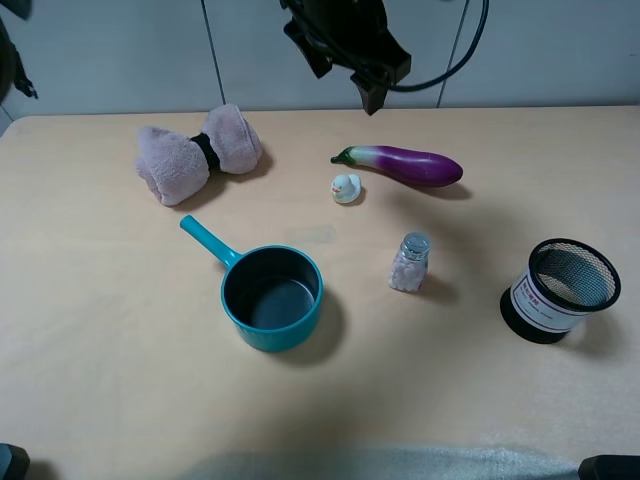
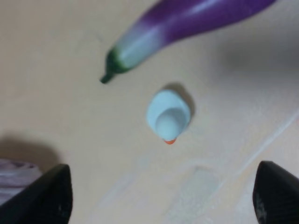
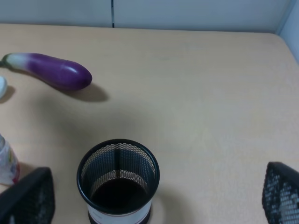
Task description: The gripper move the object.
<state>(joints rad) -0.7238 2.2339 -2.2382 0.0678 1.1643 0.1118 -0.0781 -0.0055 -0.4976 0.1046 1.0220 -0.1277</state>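
Centrally on the pale wooden table (image 1: 100, 380) the small white rubber duck (image 1: 346, 188) is seen, upright and resting free, just beside the green stem end of the purple eggplant (image 1: 405, 165) without touching it. In the left wrist view the duck (image 2: 168, 115) is shown from above, orange beak pointing toward the camera, framed between the two black fingertips (image 2: 44, 196) of the left gripper (image 2: 159, 198), which are spread wide apart and hold nothing — the eggplant (image 2: 182, 28) lies beyond it. In the high view the left gripper (image 1: 365, 85) is seen hanging above the far part of the table, clear of everything. In front of the duck a clear salt shaker (image 1: 410, 263) stands upright, and to its left a teal saucepan (image 1: 271, 296) sits with its handle pointing toward a mauve rolled towel (image 1: 197, 152) bound by a black band. A black mesh pen cup (image 1: 560, 290) stands well apart near the right edge. The right gripper (image 3: 154, 200) is seen only in its own wrist view — its mesh-textured fingertips (image 3: 28, 198) are set wide, empty, either side of the pen cup (image 3: 118, 182).
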